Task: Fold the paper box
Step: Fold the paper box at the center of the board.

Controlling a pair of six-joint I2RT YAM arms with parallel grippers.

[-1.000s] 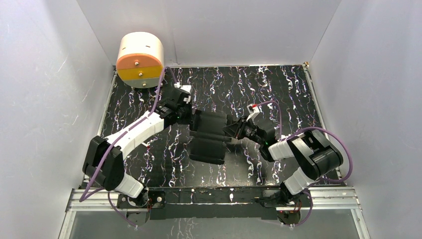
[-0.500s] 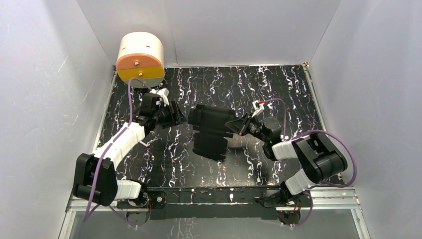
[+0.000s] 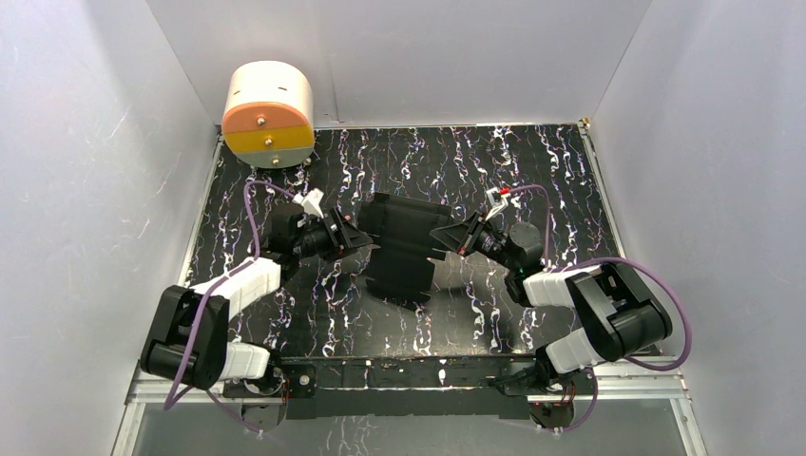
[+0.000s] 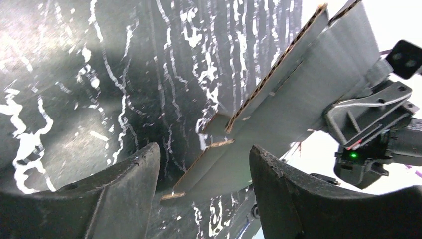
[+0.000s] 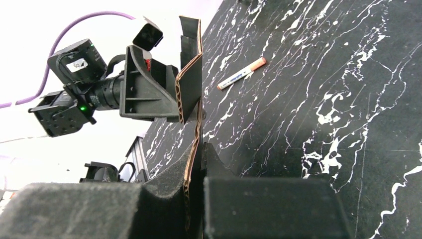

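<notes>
Upper left of the overhead view: a cream drum (image 3: 268, 114) with an orange-and-yellow face, parked at the far corner of the marbled tabletop (image 3: 561, 171). Moving right, left claw (image 3: 359, 237) at centre-left, pointing right, released and gaping wide, nothing pinched. Same story from the left wrist view: both fingers (image 4: 124, 194) spread at the bottom of frame, with the card's edge showing through the gap further out.

Dead centre of the overhead shot: the paper box (image 3: 404, 245), matte black creased card, a flattish blank with flaps, tilted a bit. Sits just beside the left claw's tips; can't tell about actual contact.

Right of that, right claw (image 3: 447, 237) clenched on the box's right edge. Confirmed in the right wrist view: card standing on edge, squeezed between the pads (image 5: 259, 204) at lower middle. Also there, upper middle: an orange-capped marker (image 5: 241, 73) lying on the tabletop, apart from the box.
</notes>
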